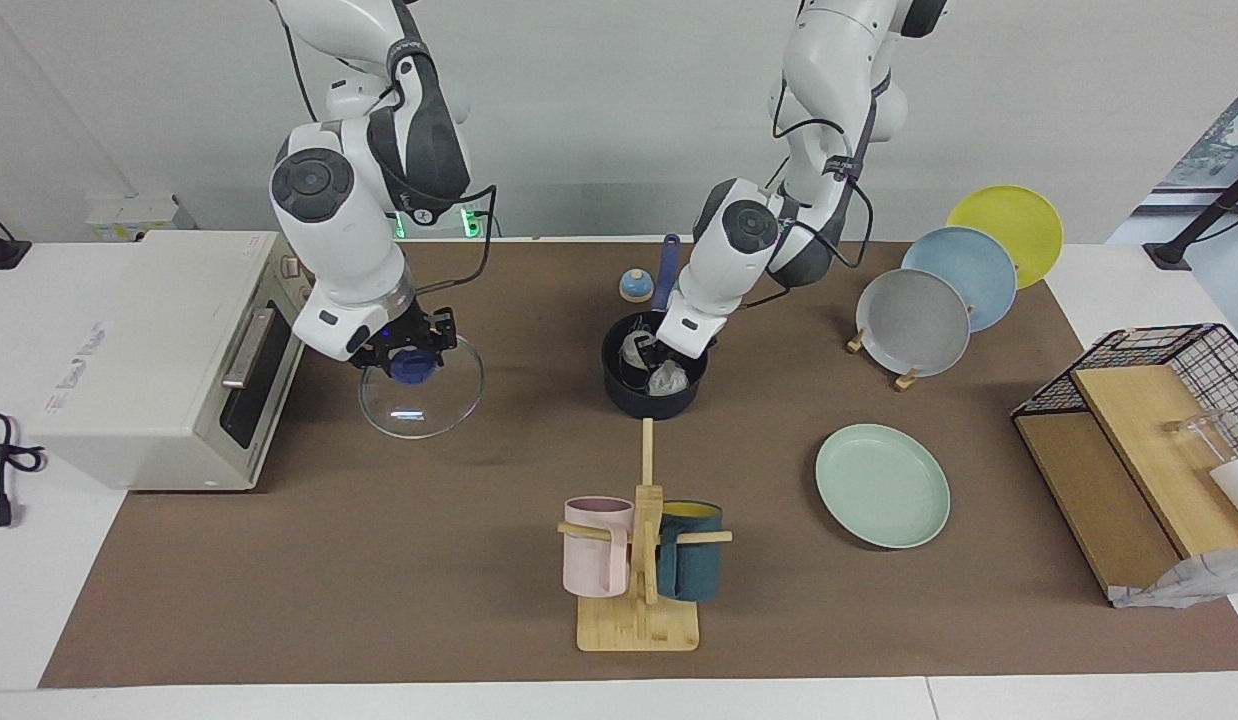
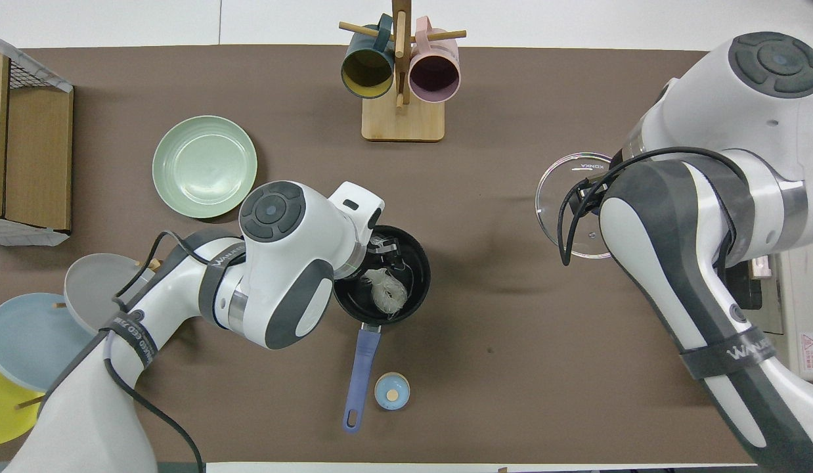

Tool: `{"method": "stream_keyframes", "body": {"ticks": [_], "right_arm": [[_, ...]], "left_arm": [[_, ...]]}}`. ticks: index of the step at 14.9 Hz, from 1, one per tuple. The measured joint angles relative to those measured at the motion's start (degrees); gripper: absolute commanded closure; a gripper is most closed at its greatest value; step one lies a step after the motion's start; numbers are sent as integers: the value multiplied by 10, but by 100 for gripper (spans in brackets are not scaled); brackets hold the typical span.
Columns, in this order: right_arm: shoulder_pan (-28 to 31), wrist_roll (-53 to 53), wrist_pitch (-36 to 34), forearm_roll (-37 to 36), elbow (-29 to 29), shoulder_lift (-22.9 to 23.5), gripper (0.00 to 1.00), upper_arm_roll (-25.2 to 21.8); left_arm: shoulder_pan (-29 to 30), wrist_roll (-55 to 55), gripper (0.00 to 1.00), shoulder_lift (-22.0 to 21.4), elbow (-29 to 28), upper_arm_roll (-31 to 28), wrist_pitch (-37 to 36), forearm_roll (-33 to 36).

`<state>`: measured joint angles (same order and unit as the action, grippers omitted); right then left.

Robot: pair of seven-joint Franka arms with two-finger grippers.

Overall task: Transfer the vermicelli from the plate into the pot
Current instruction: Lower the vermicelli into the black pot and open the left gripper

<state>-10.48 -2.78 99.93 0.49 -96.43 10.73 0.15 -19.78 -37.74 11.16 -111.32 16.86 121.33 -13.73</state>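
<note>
Lying inside the small dark navy pot (image 1: 651,378) with the long blue handle: the whitish, translucent clump of vermicelli (image 1: 667,378). Dipping into that pot from above, the left pincer (image 1: 647,355), fingers spread and parted from the noodles. Sitting bare on the brown worktop (image 1: 379,560), toward the left arm's end and farther from the robots than the pot: the round pale mint-green plate (image 1: 882,486). Gripping the blue knob of the clear round glass lid (image 1: 421,388) beside the white toaster oven (image 1: 149,360), the right pincer (image 1: 411,358), clamped closed on that knob.
</note>
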Motion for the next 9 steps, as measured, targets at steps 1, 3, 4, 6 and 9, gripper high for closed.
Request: {"method": "stream_keyframes", "body": {"ticks": [1,3,4,6,9], "right_arm": [[-3,3,0,0,0,0,48,0],[-5,26,0,0,1,0,48,9],[-5,45,0,0,3,0,48,19],[-7,94,1,1,9,0,48,50],[-26,170,8,1,14,0,49,85]], "left_arm": [[9,1,0,-16,23,-1,-49,0],[38,7,0,-53,68,-2,-135,1],[55,22,0,-70,86,-4,-168,7],[102,75,0,-100,119,-6,-226,35],[176,191,0,-113,149,-10,-283,82]]}}
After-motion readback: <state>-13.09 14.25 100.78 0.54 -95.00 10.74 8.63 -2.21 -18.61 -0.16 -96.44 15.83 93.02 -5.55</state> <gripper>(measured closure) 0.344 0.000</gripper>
